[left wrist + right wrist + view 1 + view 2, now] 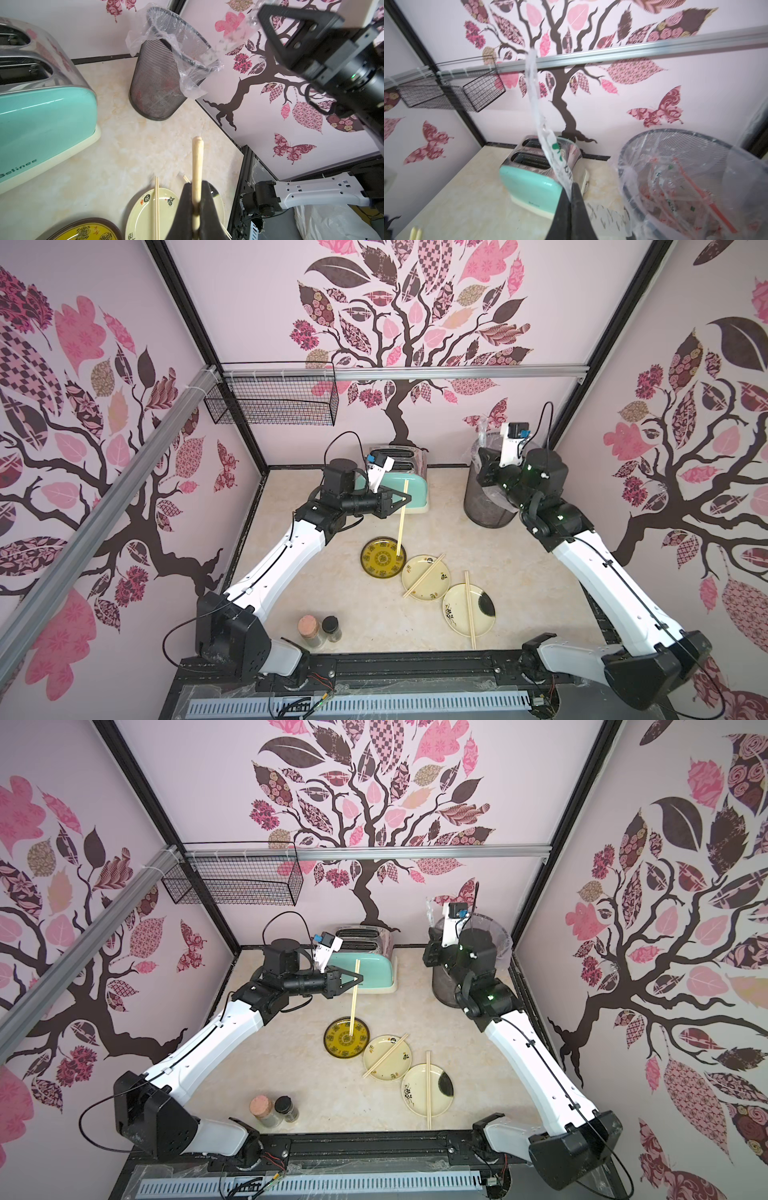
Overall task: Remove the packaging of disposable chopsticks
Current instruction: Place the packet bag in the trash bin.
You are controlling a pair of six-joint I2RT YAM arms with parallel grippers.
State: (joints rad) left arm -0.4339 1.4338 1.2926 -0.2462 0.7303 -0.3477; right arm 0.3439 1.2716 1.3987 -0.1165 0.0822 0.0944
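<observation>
Chopsticks (401,526) of one bare pair hang from the left gripper (405,499) in both top views. They are pinched near their upper end in front of the toaster (417,493), with the lower tips over the yellow plate (374,562); we cannot tell whether they touch it. Two more bare pairs (424,576) lie across the cream plates (436,590) just beside it. The right gripper (483,456) sits at the bin (484,510), on its toaster side.

From the left wrist we see those jaws closed tight on the wood, with no wrap on the sticks.

From the right wrist, the right jaws are clamped narrow on one end of an empty sleeve (537,112). It is clear and crinkled with a green mark, and it rises free above the toaster. The bin's mouth lies just beside the jaws, and other discarded sleeves (675,180) lie inside its liner.

We judge that all three pairs are stripped and that this is the disposal step. The next move calls for carrying the sleeve over the mouth and parting the jaws there. The film is light and may cling to a pad or drift, so we would release it low, inside the rim. The left arm then has only to lay its pair on the yellow plate.
</observation>
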